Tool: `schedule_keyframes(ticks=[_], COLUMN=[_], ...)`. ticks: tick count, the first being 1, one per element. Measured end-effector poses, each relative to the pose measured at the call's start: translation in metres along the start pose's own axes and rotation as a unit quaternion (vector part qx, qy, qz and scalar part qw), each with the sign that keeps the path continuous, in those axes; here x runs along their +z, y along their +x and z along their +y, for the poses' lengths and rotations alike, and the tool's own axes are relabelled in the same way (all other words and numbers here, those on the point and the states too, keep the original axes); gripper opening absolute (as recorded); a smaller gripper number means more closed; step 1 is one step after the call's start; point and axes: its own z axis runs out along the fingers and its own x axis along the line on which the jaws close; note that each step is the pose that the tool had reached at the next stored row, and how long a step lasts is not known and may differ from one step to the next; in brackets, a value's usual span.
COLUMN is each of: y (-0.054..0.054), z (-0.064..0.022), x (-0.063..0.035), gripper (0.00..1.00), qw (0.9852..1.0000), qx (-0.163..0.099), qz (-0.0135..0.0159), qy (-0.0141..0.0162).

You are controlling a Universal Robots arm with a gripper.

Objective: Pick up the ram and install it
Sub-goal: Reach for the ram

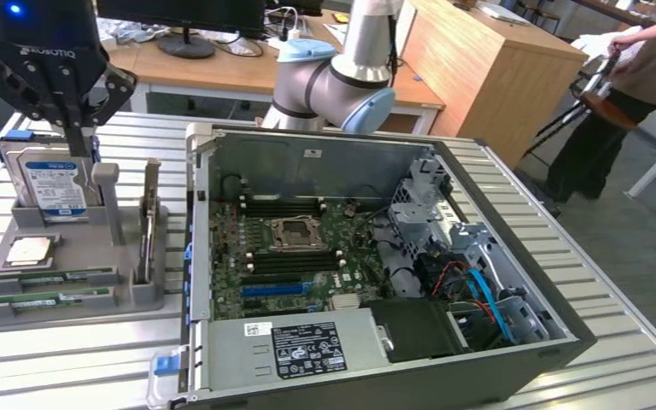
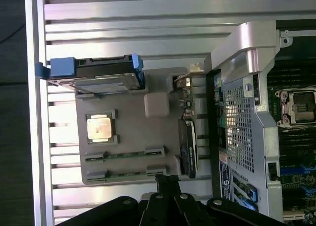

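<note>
While the black pincer hung closed near the grey tray, the thin green ram stick stood in it atop a ribbed metal table by wooden desks.

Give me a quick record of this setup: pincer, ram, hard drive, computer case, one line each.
pincer: shut, empty, over the holder
ram sticks: two, standing on edge in holder slots, untouched
hard drive: standing on edge in the holder
computer case: open, motherboard exposed, at the exterior view's right of the holder
</note>
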Motion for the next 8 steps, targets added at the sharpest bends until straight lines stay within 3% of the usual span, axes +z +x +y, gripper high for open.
schedule_keyframes(ticks=[8], y=[0.015], z=[-0.0012], x=[-0.0002], gripper=[0.10], qw=[1.0000], qx=[0.000], qz=[0.0000], qy=[0.0000])
